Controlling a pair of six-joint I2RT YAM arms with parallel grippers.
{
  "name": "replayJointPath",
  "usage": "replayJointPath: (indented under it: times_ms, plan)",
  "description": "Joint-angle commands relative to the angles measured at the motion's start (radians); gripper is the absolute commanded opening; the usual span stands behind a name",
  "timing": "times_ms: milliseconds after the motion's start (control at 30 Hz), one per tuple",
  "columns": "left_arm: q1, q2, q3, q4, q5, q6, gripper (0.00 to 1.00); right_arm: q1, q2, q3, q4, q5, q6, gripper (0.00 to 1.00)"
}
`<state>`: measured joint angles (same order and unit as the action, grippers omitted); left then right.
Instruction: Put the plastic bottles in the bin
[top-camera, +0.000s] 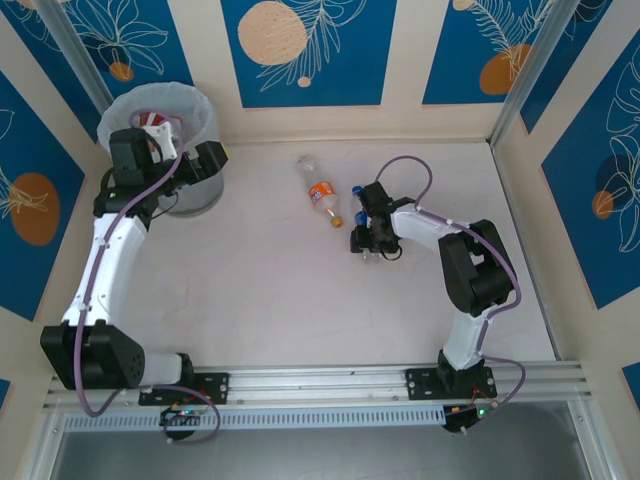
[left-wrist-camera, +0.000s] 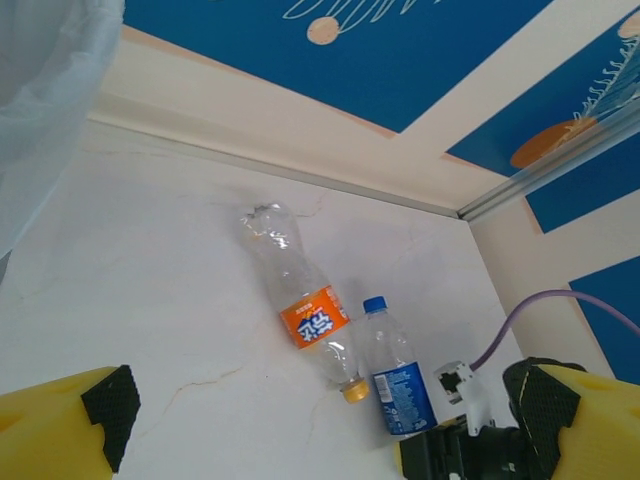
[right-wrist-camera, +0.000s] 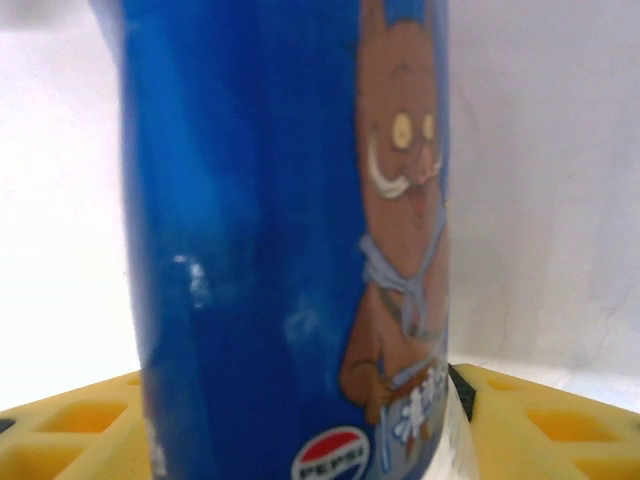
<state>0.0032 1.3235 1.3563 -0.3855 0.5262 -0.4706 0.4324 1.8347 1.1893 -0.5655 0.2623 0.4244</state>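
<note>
While the right fingers (right-wrist-camera: 545, 425) flank the blue-labelled bottle (right-wrist-camera: 280, 230), I cannot tell if they press it; close evenly on the label, without crushing. Meanwhile the left fingers (left-wrist-camera: 60, 425) are released.

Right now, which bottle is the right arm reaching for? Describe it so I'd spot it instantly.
On the pale table, look right of the grey bin, where two bottles lie side by side. It is the blue-labelled bottle under the right gripper; its neighbour, the orange-labelled bottle, has an orange cap.
</note>
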Motion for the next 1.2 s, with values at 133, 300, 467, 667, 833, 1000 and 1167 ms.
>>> replayJointPath:
  times_ms: [133, 300, 467, 667, 833, 1000, 1167]
  plan:
    - [-0.046, -0.082, 0.019, -0.007, 0.037, 0.017, 0.99, 0.018, -0.021, -0.019, 0.021, 0.052, -0.017, 0.53]
    - [-0.102, -0.068, 0.001, 0.028, 0.081, 0.017, 0.99, 0.028, -0.077, -0.066, 0.06, 0.046, -0.03, 0.47]
    - [-0.17, -0.037, 0.009, 0.034, 0.074, 0.03, 0.99, 0.031, -0.14, -0.117, 0.085, 0.022, -0.036, 0.42]
    - [-0.239, 0.026, 0.021, 0.041, 0.066, 0.026, 0.99, 0.031, -0.233, -0.195, 0.123, 0.0, -0.025, 0.41]
    - [-0.297, 0.079, 0.021, 0.085, 0.063, 0.016, 0.99, 0.03, -0.308, -0.25, 0.162, -0.035, -0.025, 0.4]
    - [-0.333, 0.143, 0.035, 0.101, 0.055, -0.004, 0.99, 0.035, -0.405, -0.305, 0.246, -0.138, -0.025, 0.4]
    - [-0.362, 0.187, 0.039, 0.135, 0.057, -0.035, 0.99, 0.037, -0.481, -0.348, 0.352, -0.249, -0.015, 0.39]
